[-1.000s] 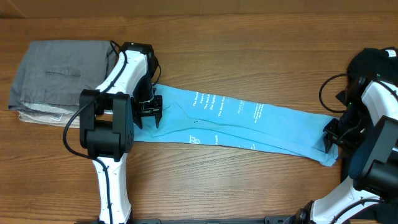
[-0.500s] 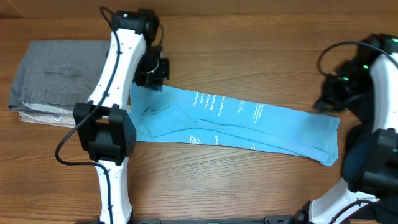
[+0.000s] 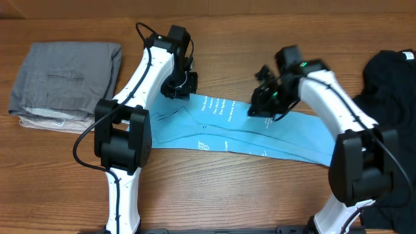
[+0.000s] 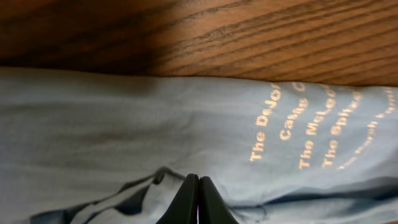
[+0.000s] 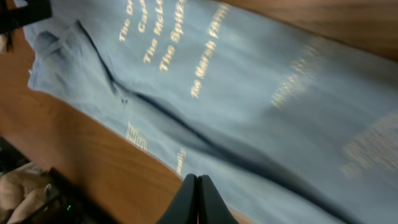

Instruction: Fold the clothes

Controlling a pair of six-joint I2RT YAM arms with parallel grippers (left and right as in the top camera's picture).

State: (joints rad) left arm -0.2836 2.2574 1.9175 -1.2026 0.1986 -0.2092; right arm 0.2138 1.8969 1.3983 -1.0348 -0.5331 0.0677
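White arms (image 3: pixel 138 77), black joints (image 3: pixel 120 140) (looped cables (image 3: pixel 74 151))

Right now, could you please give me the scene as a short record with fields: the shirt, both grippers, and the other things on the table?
shirt: light blue T-shirt, folded into a long strip, lying flat on the wooden table, lettering facing up
left gripper: shut, over the strip's left part
right gripper: shut, over the strip's middle
others: folded grey clothes at the left; black cloth at the right

the t-shirt (image 3: pixel 227 133) lies on the table (image 3: pixel 260 192), folded pile (image 3: pixel 65 81) to its left, another garment (image 3: pixel 390 81) right.
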